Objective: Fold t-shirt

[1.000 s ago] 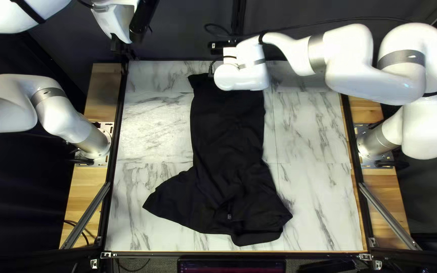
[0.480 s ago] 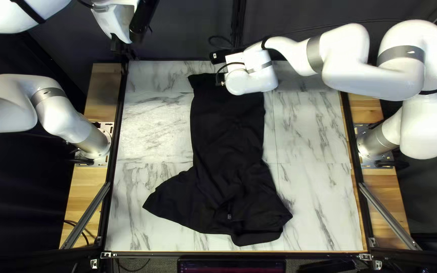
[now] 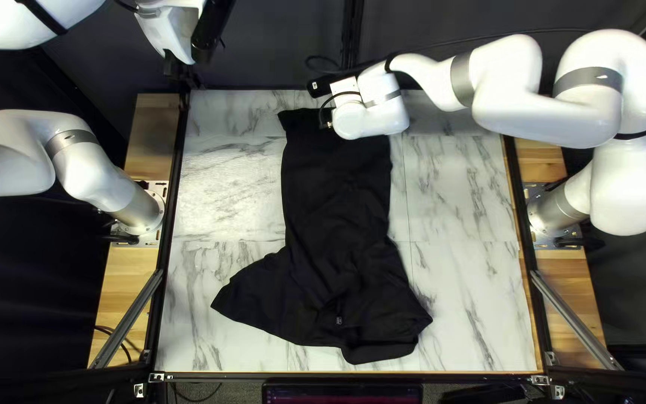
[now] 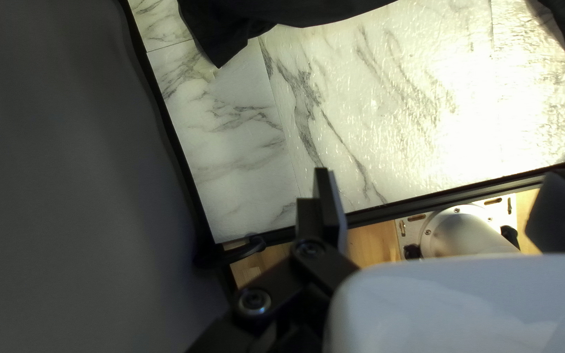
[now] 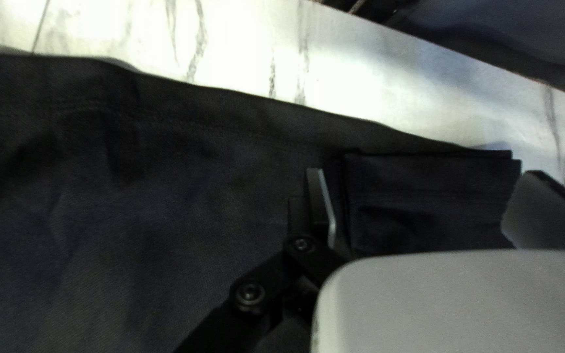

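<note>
At the left of the top left view, the white jointed left arm [image 3: 84, 161] stands with its base on the light wooden strip [image 3: 125, 280] beside the table. Its black two-finger left gripper [image 3: 179, 69] is in the air near the table's far left corner; the two jaws are released, wide from each other, and hold nothing. More to the right, the black cloth t-shirt [image 3: 338, 217] lies on the white, grey-veined marble-pattern table [image 3: 226, 179]. It is long and narrow at the far part, wider and wrinkled near the close edge, with one corner spread to the left. Then comes the right gripper [image 3: 360, 120], above the far end of the shirt. Its jaws also are parted, and a folded layer of cloth [image 5: 426, 189] lies between them, not clamped. The white right arm [image 3: 547, 120] reaches there from the right edge.
</note>
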Action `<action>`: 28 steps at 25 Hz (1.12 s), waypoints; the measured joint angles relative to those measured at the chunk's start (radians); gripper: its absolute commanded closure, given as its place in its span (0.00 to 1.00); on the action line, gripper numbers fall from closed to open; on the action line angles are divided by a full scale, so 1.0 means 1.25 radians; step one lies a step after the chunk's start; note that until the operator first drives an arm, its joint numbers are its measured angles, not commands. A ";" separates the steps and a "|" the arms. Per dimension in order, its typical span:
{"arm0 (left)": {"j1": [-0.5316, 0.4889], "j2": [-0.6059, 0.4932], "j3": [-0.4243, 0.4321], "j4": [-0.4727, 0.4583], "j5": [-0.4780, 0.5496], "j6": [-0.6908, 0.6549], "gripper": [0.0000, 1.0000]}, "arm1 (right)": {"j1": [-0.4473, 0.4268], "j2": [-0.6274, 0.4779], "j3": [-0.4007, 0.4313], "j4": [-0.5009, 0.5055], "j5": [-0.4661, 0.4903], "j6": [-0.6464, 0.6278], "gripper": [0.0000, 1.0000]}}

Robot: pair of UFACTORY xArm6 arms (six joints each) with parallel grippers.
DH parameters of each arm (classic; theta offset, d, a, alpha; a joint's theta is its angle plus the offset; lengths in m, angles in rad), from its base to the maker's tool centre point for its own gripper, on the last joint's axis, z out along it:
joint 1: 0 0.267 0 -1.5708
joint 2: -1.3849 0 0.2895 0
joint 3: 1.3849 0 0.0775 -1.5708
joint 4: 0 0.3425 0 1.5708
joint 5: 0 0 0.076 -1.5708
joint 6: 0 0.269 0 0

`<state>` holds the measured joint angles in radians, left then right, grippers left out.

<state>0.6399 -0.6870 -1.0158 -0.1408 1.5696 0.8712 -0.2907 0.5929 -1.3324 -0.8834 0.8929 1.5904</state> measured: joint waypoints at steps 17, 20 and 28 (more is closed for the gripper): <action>0.000 0.000 0.000 0.000 0.000 0.000 0.00 | 0.003 -0.004 -0.005 0.009 0.005 -0.006 1.00; 0.000 0.000 0.000 0.000 0.000 0.000 0.00 | 0.001 -0.013 -0.005 0.008 0.014 -0.002 1.00; 0.000 0.000 0.000 0.000 0.000 0.000 0.00 | -0.006 -0.022 -0.026 0.004 0.044 0.025 1.00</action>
<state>0.6399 -0.6870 -1.0158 -0.1408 1.5696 0.8712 -0.2986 0.5651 -1.3650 -0.8788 0.9473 1.6216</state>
